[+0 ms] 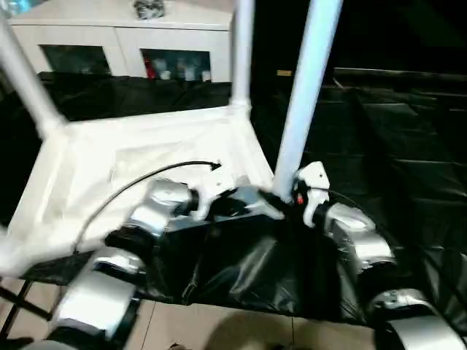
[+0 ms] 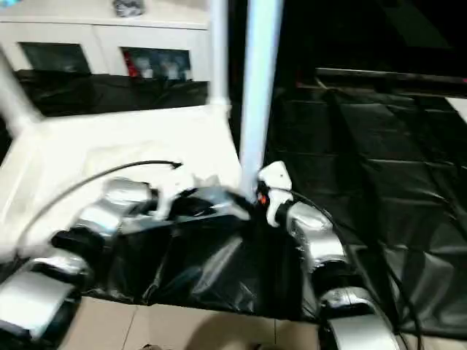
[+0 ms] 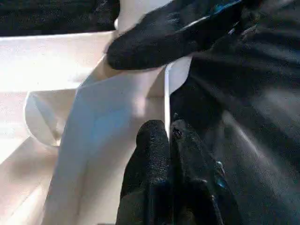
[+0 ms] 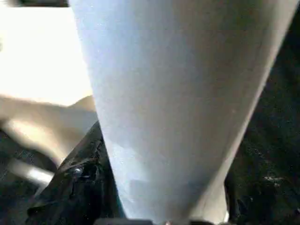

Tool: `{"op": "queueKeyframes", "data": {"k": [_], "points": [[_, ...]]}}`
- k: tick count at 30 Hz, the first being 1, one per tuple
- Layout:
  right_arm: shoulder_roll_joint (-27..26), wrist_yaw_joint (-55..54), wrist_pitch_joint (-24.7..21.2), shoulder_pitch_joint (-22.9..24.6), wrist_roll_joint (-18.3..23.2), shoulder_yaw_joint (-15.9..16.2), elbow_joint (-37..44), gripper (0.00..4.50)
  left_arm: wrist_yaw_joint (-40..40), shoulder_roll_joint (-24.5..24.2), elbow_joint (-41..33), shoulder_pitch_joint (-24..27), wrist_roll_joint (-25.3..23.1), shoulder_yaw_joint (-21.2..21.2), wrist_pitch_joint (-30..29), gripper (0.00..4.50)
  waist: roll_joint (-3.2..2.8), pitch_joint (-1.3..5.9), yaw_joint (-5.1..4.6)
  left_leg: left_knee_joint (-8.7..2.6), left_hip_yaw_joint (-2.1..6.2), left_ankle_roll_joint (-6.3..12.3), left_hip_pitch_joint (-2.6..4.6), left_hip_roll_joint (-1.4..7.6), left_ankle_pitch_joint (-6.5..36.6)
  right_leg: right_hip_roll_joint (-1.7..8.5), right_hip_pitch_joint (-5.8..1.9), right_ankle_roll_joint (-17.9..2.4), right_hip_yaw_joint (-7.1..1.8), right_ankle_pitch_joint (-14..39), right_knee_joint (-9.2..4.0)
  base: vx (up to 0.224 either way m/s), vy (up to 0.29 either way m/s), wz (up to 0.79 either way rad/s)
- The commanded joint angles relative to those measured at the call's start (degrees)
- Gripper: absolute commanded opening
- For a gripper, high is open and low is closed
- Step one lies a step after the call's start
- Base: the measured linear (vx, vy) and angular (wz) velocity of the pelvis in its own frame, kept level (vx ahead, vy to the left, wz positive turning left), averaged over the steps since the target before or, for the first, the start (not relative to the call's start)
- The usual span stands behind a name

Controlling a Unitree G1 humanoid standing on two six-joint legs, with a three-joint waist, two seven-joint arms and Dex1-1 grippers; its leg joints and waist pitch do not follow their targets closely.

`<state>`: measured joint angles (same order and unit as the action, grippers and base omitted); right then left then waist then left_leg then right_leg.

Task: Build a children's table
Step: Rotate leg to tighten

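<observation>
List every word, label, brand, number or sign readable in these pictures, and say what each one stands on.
None can be read: no lettering shows on the tabletop, the legs or the grippers.
The colourful items behind the glass doors of the cabinet and the object on top of it may bear print, but they are too blurred to read.

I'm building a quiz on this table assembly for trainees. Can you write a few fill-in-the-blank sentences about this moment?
1. The tabletop lies with its ribbed underside facing ____.
2. The right gripper is around a white tubular ____ near its lower end.
3. The left gripper has its two black fingers ____.
4. The sheet spread under the work is ____ in colour.

Missing words: up; leg; shut; black
</observation>
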<state>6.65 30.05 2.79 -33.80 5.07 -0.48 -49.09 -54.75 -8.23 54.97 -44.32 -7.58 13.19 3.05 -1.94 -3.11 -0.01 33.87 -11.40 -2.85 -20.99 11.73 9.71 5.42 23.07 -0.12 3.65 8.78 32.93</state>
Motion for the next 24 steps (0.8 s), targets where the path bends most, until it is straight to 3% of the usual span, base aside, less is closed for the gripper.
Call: {"op": "queueKeyframes", "data": {"k": [1,4,6,11,16,18,19,24], "points": [[-4.6,-4.31,-3.22,-0.75,-0.57,1.83,-3.76,2.65,2.07,4.82,-0.08,-1.16,-0.52,2.14,-0.46,0.0,0.46,3.17,-0.62,-4.64,1.41,-0.27,1.38,0.85,27.57,2.4,-1.0,-8.75,-1.05,32.61,-5.64,0.0,0.0,0.0],[-6.64,-8.08,0.07,-2.52,-1.68,2.05,-4.53,2.65,3.61,5.83,0.3,-1.47,-1.46,2.98,0.23,0.0,0.54,3.17,-1.02,-4.44,1.41,0.07,1.46,0.68,27.97,2.48,-0.69,-7.84,-0.92,34.13,-6.09,0.0,0.0,0.0],[-6.89,-8.35,1.15,-2.78,-1.81,2.06,-4.43,3.2,3.54,5.77,0.4,-1.5,-1.61,3.15,0.65,0.0,0.41,3.11,-1.2,-4.44,1.45,0.37,1.43,0.65,28.41,2.49,-0.61,-7.52,-0.79,34.74,-6.29,0.0,0.0,0.0],[-4.88,-6.33,3.94,-2.14,-2.92,2.03,-3.23,3.52,2.37,3.79,0.99,-1.27,-1.92,2.87,2.08,0.0,0.41,3.33,-1.23,-4.7,1.47,0.75,1.15,0.88,28.25,2.42,-0.83,-8.47,-0.93,31.72,-5.91,0.0,0.0,0.0],[-0.21,4.32,4.07,-0.03,-0.89,2.16,-0.08,4.02,-1.89,0.52,0.64,-0.51,-1.27,2.46,4.01,0.0,0.32,3.78,-0.94,-4.71,1.07,2.35,0.44,1.13,24.1,2.42,-1.73,-12.43,-1.5,21.19,-4.69,0.0,0.0,0.0],[2.56,9.96,4.08,1.16,-0.66,3.37,2.03,4.21,-4.67,-1.19,0.53,-0.32,-0.61,2.14,5.75,0.0,0.44,3.93,-0.57,-4.51,0.69,3.27,0.59,1.21,22.12,2.42,-1.78,-13.61,-1.67,18.08,-4.44,0.0,0.0,0.0],[3.97,13.41,3.98,1.91,-0.14,4.02,3.57,4.21,-6.76,-1.99,0.28,-0.19,0.12,1.81,5.99,0.0,0.44,4.0,-0.38,-4.42,0.66,3.88,0.14,1.08,20.23,2.36,-2.39,-14.16,-1.6,16.49,-4.09,0.0,0.0,0.0],[8.28,26.05,3.2,3.82,3.26,5.47,7.8,4.21,-12.94,-4.54,-0.22,-0.02,1.87,1.11,6.59,0.0,0.26,4.32,1.03,-3.97,0.27,5.58,0.1,1.39,14.64,2.28,-2.64,-16.24,-1.56,10.41,-3.19,0.0,0.0,0.0]]}}
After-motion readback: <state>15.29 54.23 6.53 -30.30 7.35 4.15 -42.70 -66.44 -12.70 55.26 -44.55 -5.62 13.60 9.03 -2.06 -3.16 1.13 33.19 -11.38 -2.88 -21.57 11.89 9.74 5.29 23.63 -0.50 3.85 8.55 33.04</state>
